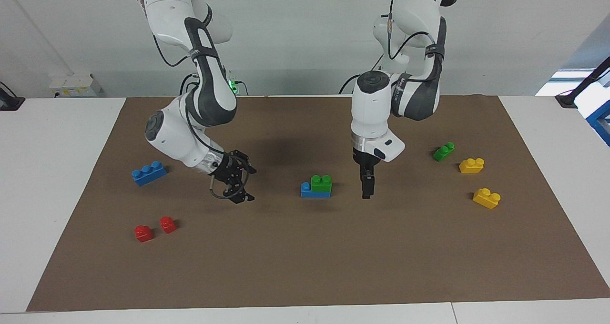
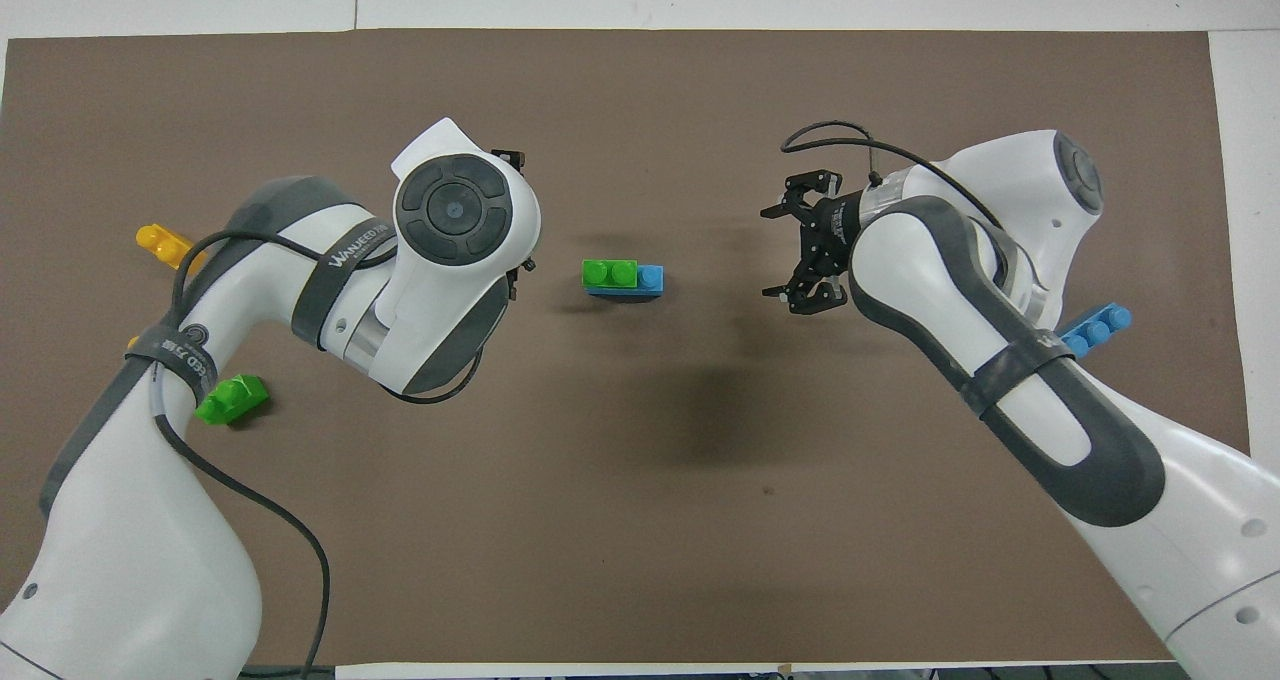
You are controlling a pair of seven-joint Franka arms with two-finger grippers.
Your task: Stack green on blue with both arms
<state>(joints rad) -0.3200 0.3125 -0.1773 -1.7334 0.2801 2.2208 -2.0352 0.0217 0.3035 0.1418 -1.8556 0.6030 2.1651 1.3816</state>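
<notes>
Brown mat [image 1: 305,257] covers white table [image 1: 57,171]; grey wall.

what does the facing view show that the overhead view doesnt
Only the facing view shows the two red bricks, both yellow bricks whole, the left pincer hanging above the mat beside the stack, and the green brick sitting on the blue one in height.

Only the overhead view shows the right pincer's open fingers spread wide; there the left arm hides its own pincer and most of the yellow bricks.

Both show the green brick stacked on the blue brick mid-mat, untouched, a spare green brick and a spare blue brick.
</notes>
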